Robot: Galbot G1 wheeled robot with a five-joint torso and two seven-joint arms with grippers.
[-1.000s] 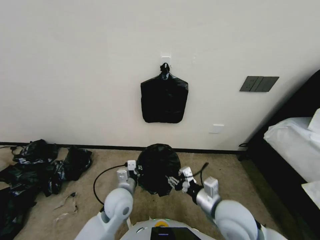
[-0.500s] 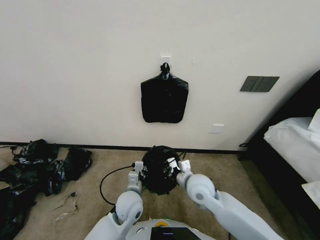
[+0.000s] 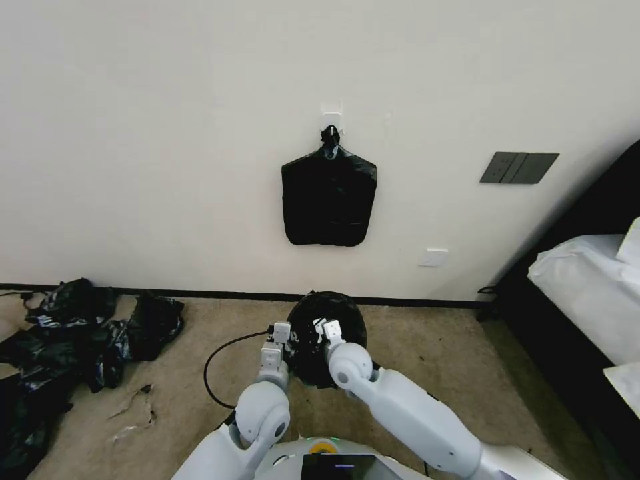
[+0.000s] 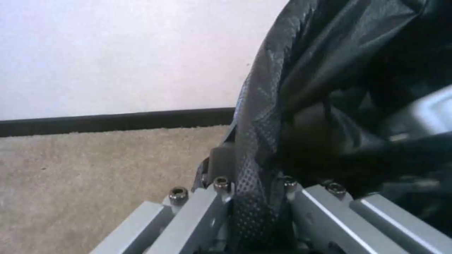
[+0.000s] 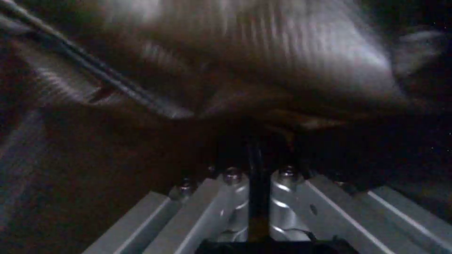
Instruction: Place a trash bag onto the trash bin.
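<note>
The black glossy trash bag [image 3: 337, 313] stands as a round bulging shape on the carpet close to the wall. It covers the trash bin, which is hidden. My left gripper [image 3: 292, 343] holds the bag's left edge; in the left wrist view the fingers are shut with a strip of dimpled black film [image 4: 256, 169] pinched between them. My right gripper [image 3: 321, 331] reaches down inside the open bag near its middle. Its fingers [image 5: 231, 176] are shut on a thin fold of the trash bag [image 5: 249, 155].
A flat black bundle [image 3: 329, 200] hangs from a wall hook above the bag. A heap of black bags [image 3: 80, 330] lies on the carpet at the left. A black cable [image 3: 220, 360] loops by my left arm. A bed [image 3: 587, 293] stands at the right.
My right arm has swung in from the bag's right side and down into its middle. My left gripper has shifted slightly right and forward. The bag now looks narrower.
</note>
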